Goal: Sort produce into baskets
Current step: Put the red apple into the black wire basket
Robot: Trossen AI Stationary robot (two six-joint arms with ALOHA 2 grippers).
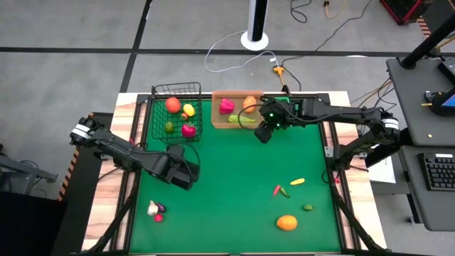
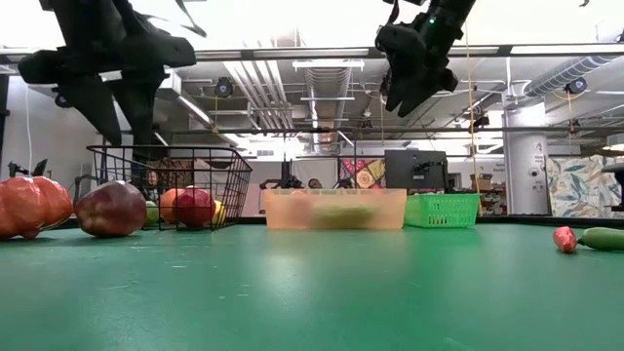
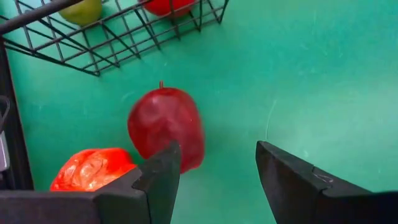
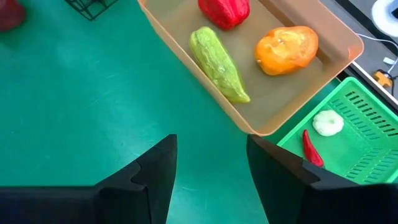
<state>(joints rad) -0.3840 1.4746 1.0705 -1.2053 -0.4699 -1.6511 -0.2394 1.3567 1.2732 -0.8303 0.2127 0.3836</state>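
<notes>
My left gripper (image 3: 217, 155) hangs open over the green table, just in front of the black wire basket (image 1: 176, 114). A red apple (image 3: 166, 127) and an orange-red crinkled piece (image 3: 93, 168) lie on the mat below it, the apple beside one finger; nothing is between the fingers. My right gripper (image 4: 211, 146) hovers open and holding nothing above the mat, by the near corner of the tan tray (image 4: 273, 118). The tray holds a red pepper (image 4: 225, 11), a green cucumber (image 4: 217, 62) and an orange piece (image 4: 286, 48). The green bin (image 4: 367, 143) holds a white garlic (image 4: 327, 122) and a red chilli (image 4: 311, 149).
Several pieces sit in the wire basket (image 1: 179, 117). Loose on the mat: an orange (image 1: 286, 222), a yellow chilli (image 1: 297, 182), a red chilli (image 1: 277, 190), small green pieces (image 1: 307, 208), and a white, purple and red cluster (image 1: 156, 210) near the front left.
</notes>
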